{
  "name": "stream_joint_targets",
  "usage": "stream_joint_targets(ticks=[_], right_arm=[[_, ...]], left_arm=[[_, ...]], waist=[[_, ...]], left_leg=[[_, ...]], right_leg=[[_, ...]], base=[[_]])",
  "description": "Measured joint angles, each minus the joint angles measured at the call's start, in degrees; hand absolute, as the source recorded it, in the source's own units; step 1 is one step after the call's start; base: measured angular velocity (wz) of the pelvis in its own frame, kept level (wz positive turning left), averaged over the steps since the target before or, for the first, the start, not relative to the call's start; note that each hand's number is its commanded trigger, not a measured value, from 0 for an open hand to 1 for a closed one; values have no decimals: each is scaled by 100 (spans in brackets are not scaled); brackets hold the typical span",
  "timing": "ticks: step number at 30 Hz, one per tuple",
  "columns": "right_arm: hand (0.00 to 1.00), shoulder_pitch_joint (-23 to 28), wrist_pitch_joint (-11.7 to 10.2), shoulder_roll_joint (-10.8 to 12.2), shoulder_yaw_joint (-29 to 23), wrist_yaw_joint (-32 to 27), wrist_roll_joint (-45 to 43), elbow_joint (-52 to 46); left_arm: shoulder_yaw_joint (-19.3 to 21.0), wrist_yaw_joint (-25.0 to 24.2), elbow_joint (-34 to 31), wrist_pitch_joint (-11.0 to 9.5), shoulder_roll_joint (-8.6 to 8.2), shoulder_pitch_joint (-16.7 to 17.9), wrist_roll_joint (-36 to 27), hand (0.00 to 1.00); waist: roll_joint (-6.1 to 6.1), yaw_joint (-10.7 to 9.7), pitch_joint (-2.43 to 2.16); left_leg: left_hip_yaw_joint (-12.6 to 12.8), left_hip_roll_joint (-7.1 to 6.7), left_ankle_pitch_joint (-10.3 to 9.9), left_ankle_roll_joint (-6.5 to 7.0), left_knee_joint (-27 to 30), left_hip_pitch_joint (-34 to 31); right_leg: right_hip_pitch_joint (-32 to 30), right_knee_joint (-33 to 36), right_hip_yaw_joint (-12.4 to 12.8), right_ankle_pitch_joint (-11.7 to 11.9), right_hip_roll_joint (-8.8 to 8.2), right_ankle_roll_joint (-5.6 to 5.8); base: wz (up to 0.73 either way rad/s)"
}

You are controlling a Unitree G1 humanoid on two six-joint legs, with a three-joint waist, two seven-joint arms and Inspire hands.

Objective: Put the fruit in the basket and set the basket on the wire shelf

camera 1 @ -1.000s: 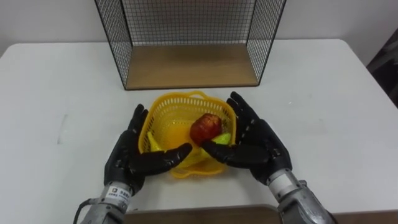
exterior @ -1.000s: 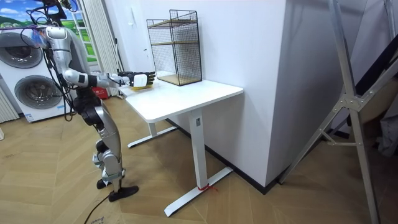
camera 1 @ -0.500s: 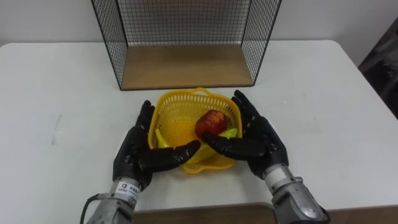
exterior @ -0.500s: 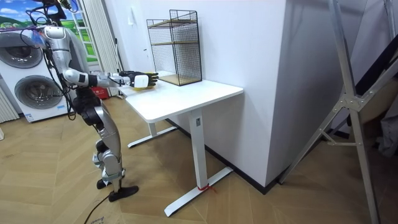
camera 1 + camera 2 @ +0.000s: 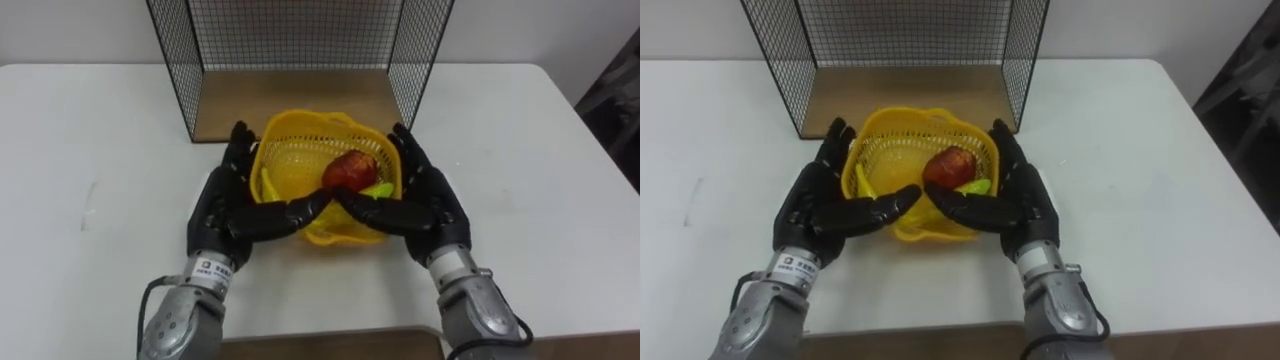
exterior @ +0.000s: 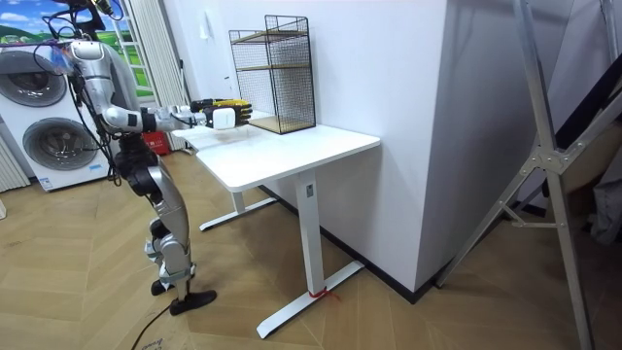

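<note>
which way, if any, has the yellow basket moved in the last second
Yes: forward, toward the wire shelf. Carried between the left robot hand and right robot hand, the yellow basket now overlaps the shelf's wooden base.

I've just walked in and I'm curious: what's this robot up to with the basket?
The robot stands at a white table, pressing a yellow basket between its left hand and right hand, fingers straight along its sides. A red apple and yellow-green fruit lie inside. The basket is just before the wire shelf.
</note>
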Motion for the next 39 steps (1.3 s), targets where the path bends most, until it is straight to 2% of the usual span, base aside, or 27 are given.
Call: stream_joint_targets(ticks=[7,9,15,28,31,34,35,37,39], right_arm=[[0,-136,-5,-65,-57,-132,-3,-411],[0,-209,-2,-95,-67,-185,-2,-436],[0,-481,5,-103,-145,-344,-1,-632],[0,-635,9,-87,-145,-399,-12,-724],[0,-635,9,-21,-152,-399,-289,-724],[0,-635,10,-16,-111,-400,-449,-724],[0,-630,10,-39,-115,-400,-440,-724],[0,-627,9,-36,-119,-399,-440,-702],[0,-629,2,18,-119,-382,-429,-531]], left_arm=[[185,6,-223,3,18,-253,-15,0],[252,42,-226,3,4,-445,-11,0],[342,57,-497,13,-3,-734,-7,0],[384,53,-610,30,-46,-779,-7,0],[379,53,-627,32,-75,-777,89,0],[402,55,-680,32,-128,-788,148,0],[418,53,-685,32,-125,-787,144,0],[433,51,-685,30,-123,-786,149,0],[431,43,-618,16,-125,-781,136,0]], waist=[[97,-20,-20],[121,-16,-21],[141,-8,-25],[146,2,-32],[134,20,-35],[88,54,-41],[72,98,-44],[56,163,-36],[1,254,-25]], left_leg=[[18,33,0,0,1,9],[17,34,0,0,22,1],[25,36,0,0,22,12],[85,36,1,-2,54,65],[119,42,0,-1,74,85],[125,54,-29,-30,265,-9],[129,72,-108,-55,470,-82],[123,139,-279,-116,1043,-262],[138,237,-364,-180,2238,-648]], right_leg=[[-19,5,23,1,9,-1],[-19,15,21,1,6,-2],[6,19,35,2,8,-3],[18,50,71,4,2,-7],[4,112,79,-3,2,-12],[-59,209,80,-34,-1,-38],[-123,373,84,-111,-1,-65],[-173,660,76,-275,13,-111],[-213,1027,101,-641,24,-232]], base=[[-1],[0],[0],[-1],[-6],[-2],[-6],[-2],[0]])
